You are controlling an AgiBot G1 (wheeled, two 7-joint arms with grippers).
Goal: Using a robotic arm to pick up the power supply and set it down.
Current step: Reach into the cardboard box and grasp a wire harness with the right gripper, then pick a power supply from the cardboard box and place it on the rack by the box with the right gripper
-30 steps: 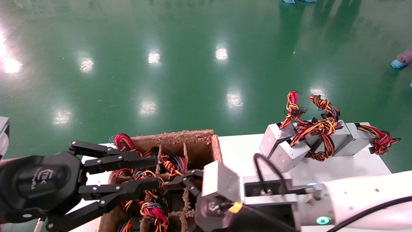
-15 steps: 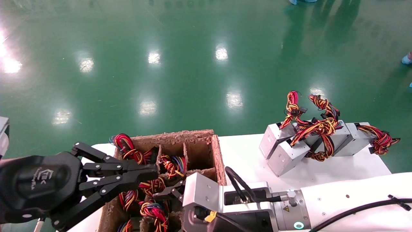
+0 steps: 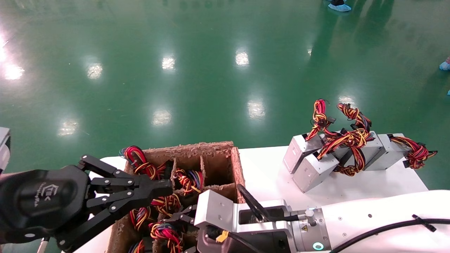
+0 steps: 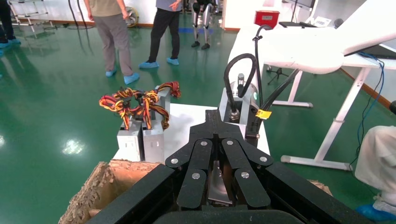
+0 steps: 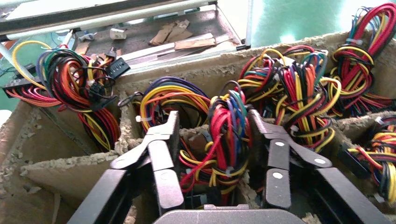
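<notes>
The power supply in play shows only as a knotted bundle of red, yellow and black wires (image 5: 223, 140) rising from a cell of the brown pulp-cardboard divider crate (image 3: 236, 165); its metal body sits down in the cell and cannot be seen. Over the last second the robotic arm, the right one with the silver-white forearm and green light (image 3: 355, 225), has slid leftward and lower over the crate, carrying its black multi-link gripper (image 5: 218, 154) down around that bundle. That reads as the end of the approach, with the grasp itself not yet made.

In the right wrist view the fingers (image 5: 161, 154) stand spread, one on each side of the bundle, tips at the level of the cell's torn divider walls; wires brush near them, but nothing is pinched. Closing should catch wires or box, though snagging neighbouring bundles looks possible.

The all-black left gripper (image 3: 160, 191) hangs over the crate's left side, its fingers drawn nearly together and holding nothing.

Several silver-grey power supplies with wire knots (image 3: 316, 165) already rest on the white table (image 3: 267, 168), well apart from the crate.
</notes>
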